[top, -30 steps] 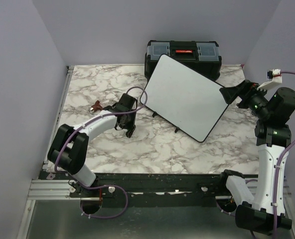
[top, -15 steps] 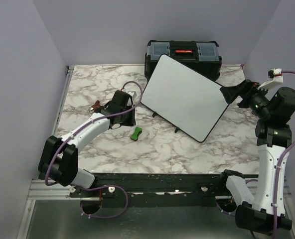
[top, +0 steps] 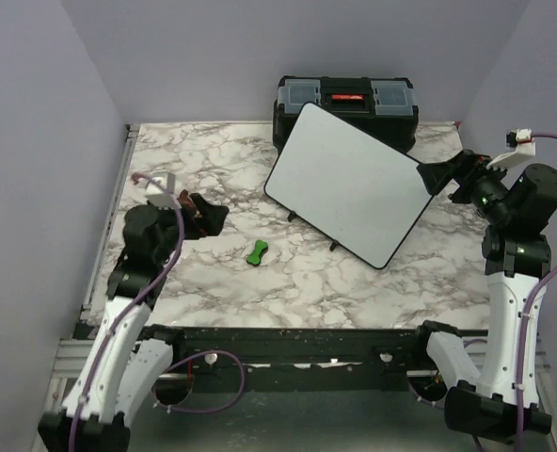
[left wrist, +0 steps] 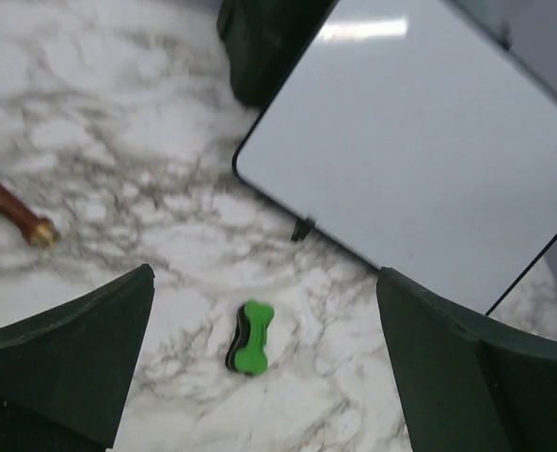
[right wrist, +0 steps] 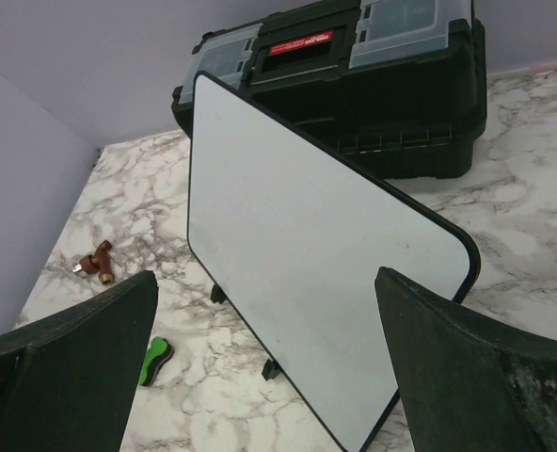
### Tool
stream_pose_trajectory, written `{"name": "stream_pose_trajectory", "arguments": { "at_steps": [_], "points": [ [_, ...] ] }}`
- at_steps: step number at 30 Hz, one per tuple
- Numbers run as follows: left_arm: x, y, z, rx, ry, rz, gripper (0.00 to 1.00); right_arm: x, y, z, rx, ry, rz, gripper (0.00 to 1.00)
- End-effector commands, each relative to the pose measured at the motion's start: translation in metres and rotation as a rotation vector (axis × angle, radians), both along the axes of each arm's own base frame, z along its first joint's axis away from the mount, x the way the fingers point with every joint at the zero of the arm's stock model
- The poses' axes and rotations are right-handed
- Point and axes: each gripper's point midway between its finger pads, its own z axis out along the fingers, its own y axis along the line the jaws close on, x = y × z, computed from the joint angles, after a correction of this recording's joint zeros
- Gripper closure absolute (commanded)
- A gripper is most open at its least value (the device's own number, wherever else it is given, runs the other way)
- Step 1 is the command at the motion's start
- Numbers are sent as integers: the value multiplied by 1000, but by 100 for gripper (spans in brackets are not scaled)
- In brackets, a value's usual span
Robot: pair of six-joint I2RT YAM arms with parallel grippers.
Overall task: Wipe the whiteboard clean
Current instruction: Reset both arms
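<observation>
The whiteboard (top: 346, 182) stands tilted on small black feet at the middle of the marble table, its face plain white in all three views (left wrist: 429, 132) (right wrist: 307, 245). A green bone-shaped eraser (top: 257, 251) lies flat on the table left of the board's near corner, touching nothing (left wrist: 249, 336) (right wrist: 154, 362). My left gripper (top: 209, 216) hangs open to the left of the eraser, raised above the table (left wrist: 265, 273), nothing between its fingers. My right gripper (top: 437, 176) is open beside the board's right edge (right wrist: 265, 275), holding nothing.
A black toolbox (top: 346, 102) with a red latch stands behind the board (right wrist: 373, 85). A small brown object (left wrist: 6, 202) lies on the table at the left (right wrist: 98, 261). Purple walls close in the left, right and back.
My left gripper opened and left the green eraser on the table, then the left arm drew back to the left and up. The right arm and the board have not moved.
</observation>
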Motion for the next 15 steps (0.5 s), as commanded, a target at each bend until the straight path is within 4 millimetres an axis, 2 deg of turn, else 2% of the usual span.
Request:
{"name": "stream_pose_trajectory", "arguments": {
  "at_steps": [1, 5, 15],
  "points": [
    [-17, 29, 86, -48, -288, 84, 1, 6, -12, 5, -21, -17, -64, 0],
    [-27, 36, 100, 2, -257, 86, 1, 8, -18, 7, -36, -23, -91, 0],
    [-40, 24, 115, -11, -296, -2, 1, 12, -28, 1, -64, -18, -142, 0]
  ]
}}
